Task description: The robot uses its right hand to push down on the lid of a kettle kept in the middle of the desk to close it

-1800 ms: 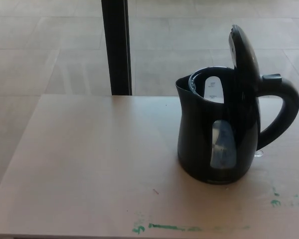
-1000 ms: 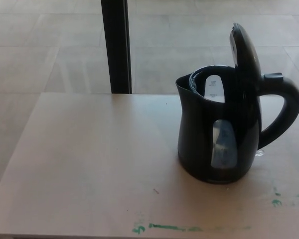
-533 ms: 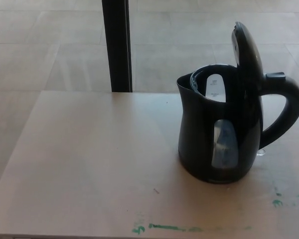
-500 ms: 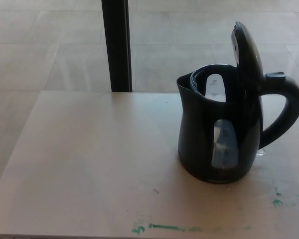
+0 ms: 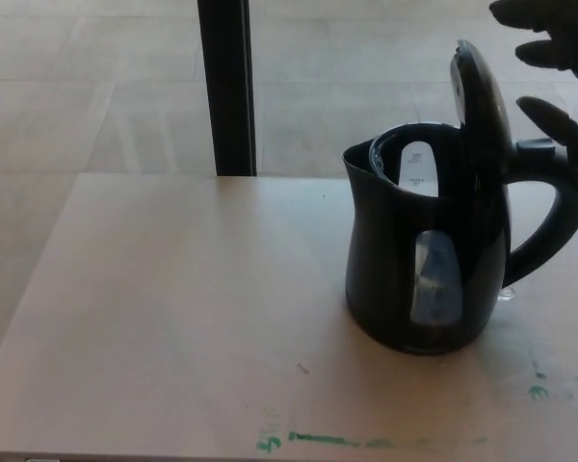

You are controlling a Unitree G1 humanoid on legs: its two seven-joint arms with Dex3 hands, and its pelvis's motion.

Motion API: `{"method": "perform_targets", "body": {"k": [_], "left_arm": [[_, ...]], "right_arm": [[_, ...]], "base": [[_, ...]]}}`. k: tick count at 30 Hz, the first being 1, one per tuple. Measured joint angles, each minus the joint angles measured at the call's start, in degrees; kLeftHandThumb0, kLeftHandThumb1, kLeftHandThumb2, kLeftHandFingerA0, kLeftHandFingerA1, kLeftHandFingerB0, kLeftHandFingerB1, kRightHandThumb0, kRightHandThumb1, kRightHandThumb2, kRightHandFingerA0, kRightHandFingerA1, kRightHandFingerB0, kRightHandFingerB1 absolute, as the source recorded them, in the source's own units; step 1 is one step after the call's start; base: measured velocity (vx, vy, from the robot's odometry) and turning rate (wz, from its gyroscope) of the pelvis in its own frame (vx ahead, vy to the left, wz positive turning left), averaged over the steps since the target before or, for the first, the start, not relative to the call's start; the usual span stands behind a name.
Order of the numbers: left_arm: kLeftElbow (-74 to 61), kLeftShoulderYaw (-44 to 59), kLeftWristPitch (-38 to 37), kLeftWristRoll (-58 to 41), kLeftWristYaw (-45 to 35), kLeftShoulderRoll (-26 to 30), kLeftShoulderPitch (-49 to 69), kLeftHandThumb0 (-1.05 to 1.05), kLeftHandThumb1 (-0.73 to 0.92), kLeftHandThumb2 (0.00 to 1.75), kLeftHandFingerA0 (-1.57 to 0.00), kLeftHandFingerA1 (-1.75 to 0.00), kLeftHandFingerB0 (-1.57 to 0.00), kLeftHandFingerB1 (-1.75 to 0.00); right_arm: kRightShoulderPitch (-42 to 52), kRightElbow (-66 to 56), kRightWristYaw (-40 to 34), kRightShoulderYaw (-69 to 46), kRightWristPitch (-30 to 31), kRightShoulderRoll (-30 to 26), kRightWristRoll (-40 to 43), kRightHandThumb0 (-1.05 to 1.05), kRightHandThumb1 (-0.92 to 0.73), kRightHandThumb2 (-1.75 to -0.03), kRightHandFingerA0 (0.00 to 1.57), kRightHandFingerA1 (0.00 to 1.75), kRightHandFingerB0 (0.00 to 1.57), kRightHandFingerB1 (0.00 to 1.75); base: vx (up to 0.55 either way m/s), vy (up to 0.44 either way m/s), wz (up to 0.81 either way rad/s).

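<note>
**Right hand at the raised lid of the kettle**

The fingers (image 5: 532, 12) of the robot's black right hand (image 5: 557, 67) are spread apart, holding nothing. Three dark digits show at the top right corner of the head view, all pointing toward picture left: one at the very top edge, one just below it, and a lower one slanting down toward the kettle's handle. The rest of the hand runs off the right edge, so only part of it can be seen. The fingertips sit close to the back of the lid; whether the lowest one touches the lid or the handle cannot be told from here.

The glossy black oval lid (image 5: 478, 101) stands nearly upright on its hinge, tilted slightly forward toward the spout, leaving the mouth of the kettle open. It belongs to a black plastic electric kettle (image 5: 424, 250), which stands upright on the right half of the desk, spout to picture left and curved handle (image 5: 554, 226) to picture right. A pale translucent water-level window (image 5: 434, 279) runs down its near side, and a small grey button (image 5: 533, 146) sits at the top of the handle beside the hinge.

The kettle rests on a light wooden desk (image 5: 173, 308), whose near edge carries smeared green paint marks (image 5: 323, 440). Beyond the far edge lies a beige tiled floor (image 5: 96, 87), with a black vertical post (image 5: 226, 87) rising past the desk's far side.
</note>
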Motion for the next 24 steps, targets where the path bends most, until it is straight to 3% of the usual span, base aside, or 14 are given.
{"method": "perform_targets", "body": {"k": [3, 4, 5, 6, 7, 10, 14, 17, 18, 19, 21, 22, 23, 24], "left_arm": [[0.57, 0.47, 0.00, -0.41, -0.12, 0.04, -0.01, -0.66, 0.65, 0.60, -0.56, -0.53, -0.33, -0.34], [0.71, 0.51, 0.00, -0.51, -0.12, 0.04, -0.03, -0.66, 0.68, 0.61, -0.54, -0.50, -0.31, -0.32], [0.76, 0.45, 0.00, -0.55, -0.12, 0.05, 0.00, -0.71, 0.55, 0.91, -0.52, -0.62, -0.25, -0.46], [0.75, 0.44, 0.00, -0.62, -0.12, 0.05, -0.01, -0.70, 0.54, 0.91, -0.48, -0.61, -0.24, -0.46], [0.73, 0.41, 0.00, -0.69, -0.12, 0.05, 0.00, -0.70, 0.66, 0.61, -0.53, -0.50, -0.33, -0.33], [0.80, 0.02, 0.00, -0.78, -0.19, 0.13, 0.00, -0.68, 0.64, 0.60, -0.56, -0.53, -0.34, -0.33], [0.57, 0.14, 0.04, -1.07, -0.23, 0.22, 0.02, -0.77, 0.56, 0.89, -0.51, -0.63, -0.29, -0.46], [0.55, 0.09, 0.04, -1.18, -0.28, 0.28, 0.00, -0.76, 0.54, 0.89, -0.53, -0.62, -0.32, -0.46], [0.62, 0.09, 0.04, -1.21, -0.28, 0.28, 0.00, -0.67, 0.65, 0.60, -0.52, -0.52, -0.34, -0.34], [0.63, 0.08, 0.04, -1.24, -0.27, 0.28, 0.00, -0.72, 0.54, 0.88, -0.52, -0.64, -0.29, -0.47], [0.57, 0.09, 0.10, -1.38, -0.27, 0.31, 0.02, -0.74, 0.54, 0.89, -0.54, -0.63, -0.29, -0.46], [0.57, 0.07, 0.09, -1.43, -0.24, 0.31, -0.10, -0.67, 0.65, 0.60, -0.54, -0.52, -0.33, -0.33], [0.59, 0.04, 0.09, -1.46, -0.22, 0.32, -0.19, -0.67, 0.65, 0.60, -0.54, -0.52, -0.33, -0.33], [0.61, -0.01, 0.09, -1.50, -0.22, 0.34, -0.28, -0.74, 0.54, 0.89, -0.52, -0.64, -0.30, -0.47]], "right_arm": [[-0.91, 1.11, 0.61, 1.71, -0.43, 0.04, -2.09, -0.93, -0.75, -0.76, 0.07, 0.41, 0.13, 0.30], [-1.27, 1.43, 0.83, 2.01, -0.47, 0.13, -2.59, -0.82, -0.64, -1.07, 0.00, 0.46, 0.09, 0.45], [-1.81, 2.00, 1.06, 2.35, -0.56, 0.35, -3.01, -0.92, -0.76, -0.73, 0.08, 0.41, 0.14, 0.31], [-2.52, 2.80, 1.31, 2.92, -0.77, 0.60, -3.55, -0.39, -0.40, -1.04, 0.02, 0.52, 0.00, 0.49], [-3.40, 3.86, 1.54, 3.64, -1.10, 1.12, -4.17, -0.83, -0.83, -0.65, 0.13, 0.40, 0.18, 0.29], [-4.78, 6.22, 1.83, 4.99, -2.47, 2.39, -5.63, -0.86, -0.85, -0.66, 0.13, 0.39, 0.20, 0.29], [-5.78, 10.10, 1.95, 7.00, -5.16, 3.53, -7.85, -0.85, -0.83, -0.66, 0.18, 0.38, 0.26, 0.29], [-6.39, 13.63, 1.86, 8.73, -7.55, 4.99, -9.76, -0.87, -0.84, -0.66, 0.15, 0.39, 0.24, 0.29], [-6.58, 14.44, 1.86, 9.17, -8.14, 5.32, -10.28, -0.90, -0.84, -0.66, 0.17, 0.41, 0.24, 0.31], [-6.71, 14.95, 1.85, 9.52, -8.56, 5.57, -10.74, -0.90, -0.83, -0.66, 0.18, 0.41, 0.26, 0.31], [-7.87, 16.38, 1.63, 10.83, -9.26, 6.36, -12.26, -0.90, -0.81, -0.65, 0.19, 0.42, 0.26, 0.32], [-8.25, 16.84, 1.54, 11.22, -9.45, 6.70, -12.85, -0.86, -0.61, -1.04, 0.13, 0.50, 0.19, 0.45], [-8.54, 17.24, 1.48, 11.54, -9.66, 7.02, -13.42, -0.86, -0.61, -1.04, 0.13, 0.50, 0.19, 0.45], [-8.76, 17.57, 1.44, 11.78, -9.81, 7.29, -13.90, -0.90, -0.80, -0.65, 0.20, 0.44, 0.27, 0.33]], "base": [[0.00, 0.000, 0.00], [0.00, 0.000, 0.00], [0.00, 0.000, 0.00], [0.00, 0.000, 0.00], [0.00, 0.000, 0.00], [0.00, 0.000, 0.00], [0.00, 0.000, 0.00], [0.00, 0.000, 0.00], [0.00, 0.000, 0.00], [0.00, 0.000, 0.00], [0.00, 0.000, 0.00], [0.00, 0.000, 0.00], [0.00, 0.000, 0.00], [0.00, 0.000, 0.00]]}}
